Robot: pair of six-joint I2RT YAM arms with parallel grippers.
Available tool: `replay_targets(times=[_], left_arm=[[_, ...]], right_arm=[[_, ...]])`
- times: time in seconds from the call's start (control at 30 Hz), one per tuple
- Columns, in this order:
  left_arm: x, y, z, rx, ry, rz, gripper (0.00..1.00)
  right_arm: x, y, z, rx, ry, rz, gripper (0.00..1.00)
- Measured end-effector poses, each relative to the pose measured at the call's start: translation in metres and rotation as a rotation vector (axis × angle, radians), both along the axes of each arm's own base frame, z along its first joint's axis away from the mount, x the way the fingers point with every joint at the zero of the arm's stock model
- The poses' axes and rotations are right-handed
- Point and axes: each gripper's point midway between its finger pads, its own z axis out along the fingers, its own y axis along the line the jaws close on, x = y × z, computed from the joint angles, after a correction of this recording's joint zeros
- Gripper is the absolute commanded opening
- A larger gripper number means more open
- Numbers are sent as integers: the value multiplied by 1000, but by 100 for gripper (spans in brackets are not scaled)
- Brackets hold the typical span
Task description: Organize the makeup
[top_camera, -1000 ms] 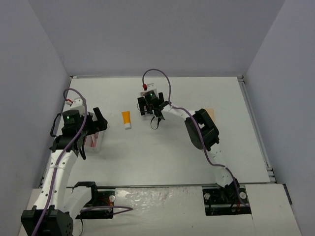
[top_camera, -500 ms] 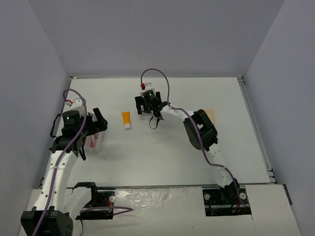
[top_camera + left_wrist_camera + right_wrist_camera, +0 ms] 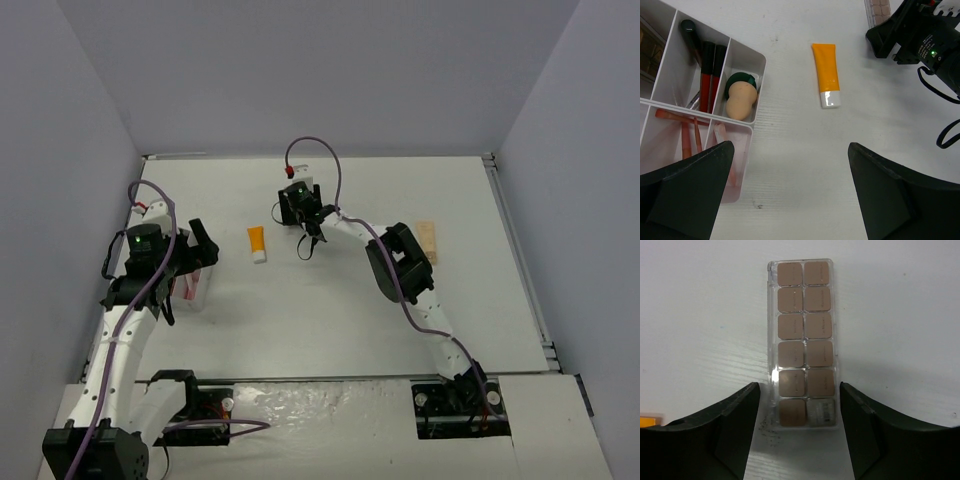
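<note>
Left of the top view, on the bench (image 3: 330, 300): compartment box (image 3: 197, 290). Right of it, well apart: tube (image 3: 258, 243), cap toward the bottom edge. Further right and higher: palette (image 3: 802, 342), near end between the fingers of the right end effector (image 3: 799, 387), thin gap either side. Far right: beige oblong object. In the box's right-hand compartment: sponge (image 3: 739, 102) against disc (image 3: 742, 81); sticks (image 3: 707, 70) in the next compartment left.
</note>
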Motion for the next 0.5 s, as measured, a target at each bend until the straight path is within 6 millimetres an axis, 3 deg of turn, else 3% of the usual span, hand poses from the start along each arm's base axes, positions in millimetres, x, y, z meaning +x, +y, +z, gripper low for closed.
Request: replay_targets(times=[0.07,0.17,0.23,0.4,0.5], left_arm=[[0,-1,0,-4,0,-6,97],[0,-5,1,-20,-3,-19,97],[0,-12,4,-51,-8,-40,97],[1,-38,10,-156,-11,-100,97],[-2,-59,15,-218,-12,-146,97]], right_arm=[[-3,-4,-1,-3,-1,-12,12],[-14,-15,-1,-15,10,-24,1],[-28,-22,0,-21,18,-18,0],[-89,-57,3,-68,77,14,0],[-125,-63,10,-53,73,71,0]])
